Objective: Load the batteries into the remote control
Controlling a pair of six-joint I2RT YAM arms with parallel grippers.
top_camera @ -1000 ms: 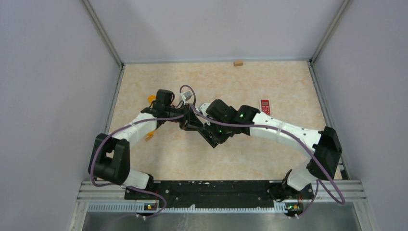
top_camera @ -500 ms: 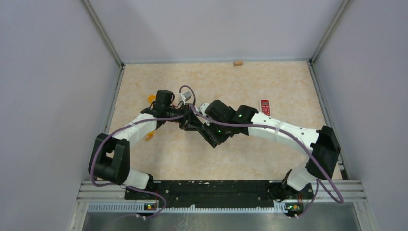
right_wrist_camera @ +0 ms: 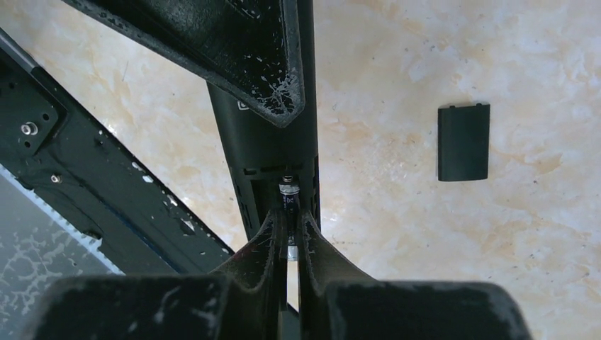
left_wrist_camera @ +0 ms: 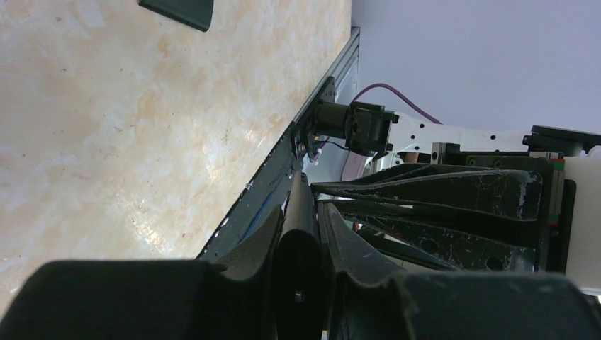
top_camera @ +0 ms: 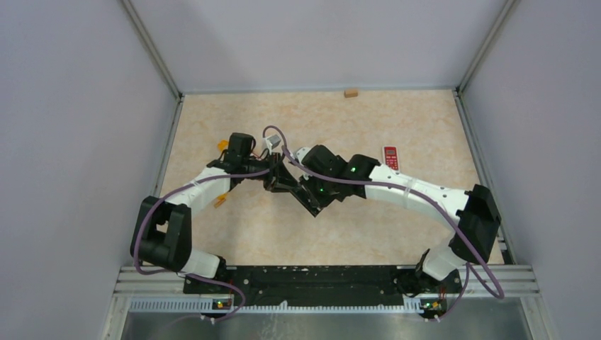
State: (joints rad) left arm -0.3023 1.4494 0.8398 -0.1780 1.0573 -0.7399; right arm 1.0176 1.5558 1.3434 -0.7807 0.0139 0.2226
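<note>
Over the tabletop (right_wrist_camera: 397,212), the right arm has crept slightly inward. Left fingers (left_wrist_camera: 347,244) clamp the remote control (right_wrist_camera: 273,142); right fingers (right_wrist_camera: 264,248) pinch a battery (right_wrist_camera: 288,200) at their tips, nosing into the compartment. Seating looks imminent.

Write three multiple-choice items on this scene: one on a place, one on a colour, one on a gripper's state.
1. Where is the black battery cover?
A. lying flat on the table
B. fitted on a remote
C. propped against a wall

2. What colour is the small remote lying beside the right arm?
A. blue
B. red
C. white

3. What state is the right gripper in?
A. open over bare tabletop
B. shut on nothing
C. shut on a battery

Key:
1 A, the right wrist view shows it alone on the tabletop.
2 B, it shows red from above.
3 C, its fingers pinch the battery at the black remote's open compartment.
</note>
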